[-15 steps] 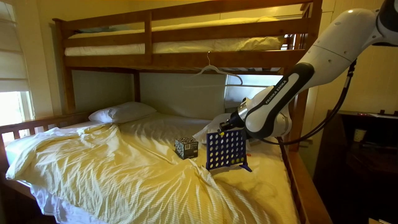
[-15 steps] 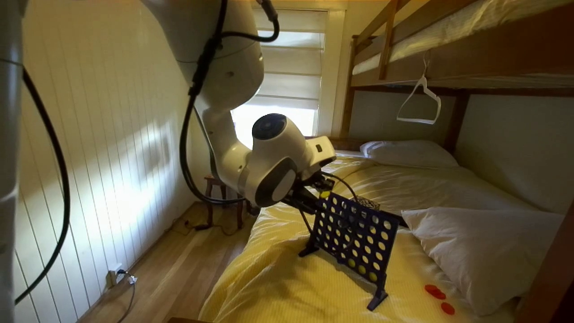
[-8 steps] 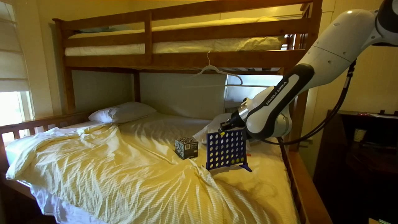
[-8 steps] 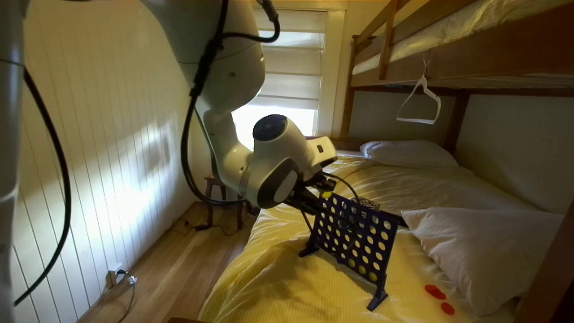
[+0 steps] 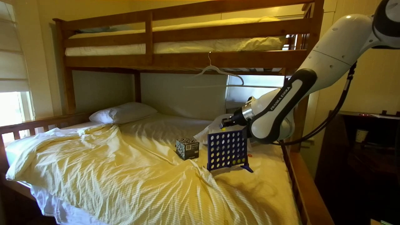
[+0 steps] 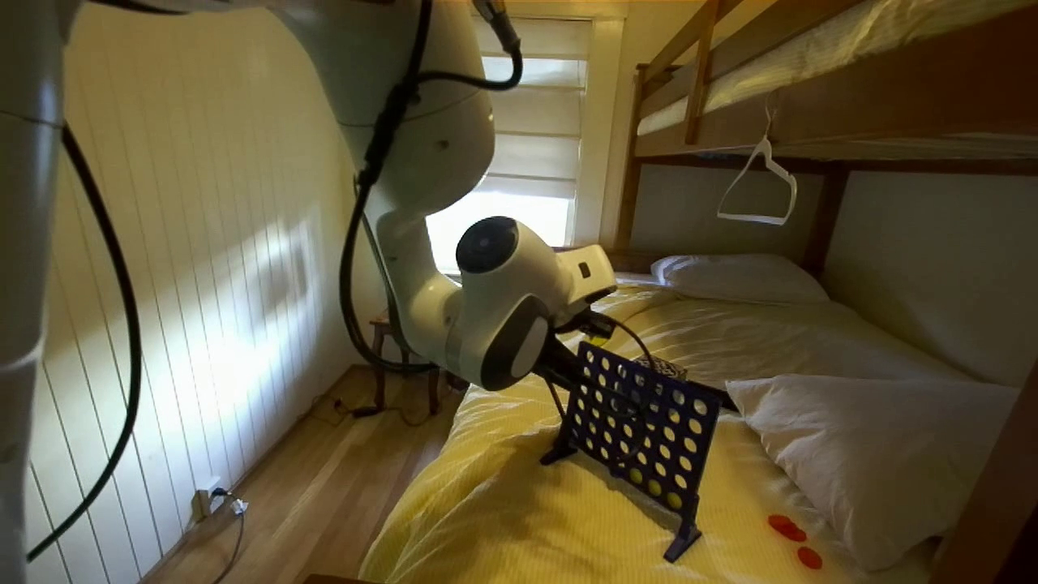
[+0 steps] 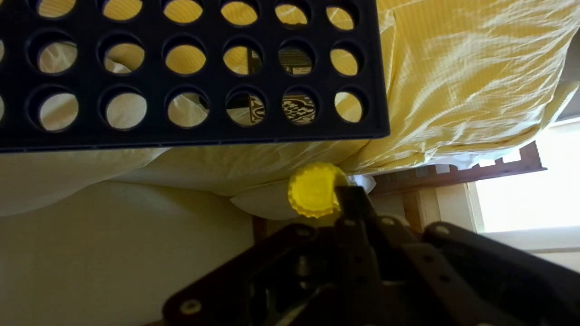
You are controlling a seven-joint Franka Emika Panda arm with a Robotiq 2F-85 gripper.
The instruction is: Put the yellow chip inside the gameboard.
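Observation:
The gameboard [image 5: 225,151] stands upright on the bed, a dark blue panel with rows of round holes. Yellow discs fill a few holes of its bottom row [image 6: 654,487]. My gripper [image 7: 355,199] is shut on the rim of the yellow chip [image 7: 312,190], whose face sticks out to one side of the fingertips. In an exterior view the chip [image 5: 223,128] hangs just above the board's top edge, toward one end, with a small gap between. The wrist view shows the chip apart from the gameboard [image 7: 213,81]. Part of the chip is hidden by a finger.
A small patterned box [image 5: 187,148] sits on the bed beside the board. Red chips [image 6: 785,527] lie near a pillow [image 6: 868,454]. Overhead, a white hanger [image 5: 215,68] dangles from the upper bunk. A wooden rail [image 5: 307,193] borders the bed.
The gripper has risen a little with the chip. Half a second ago the chip overlapped the board's top edge; now it is above it. The gameboard has not moved.

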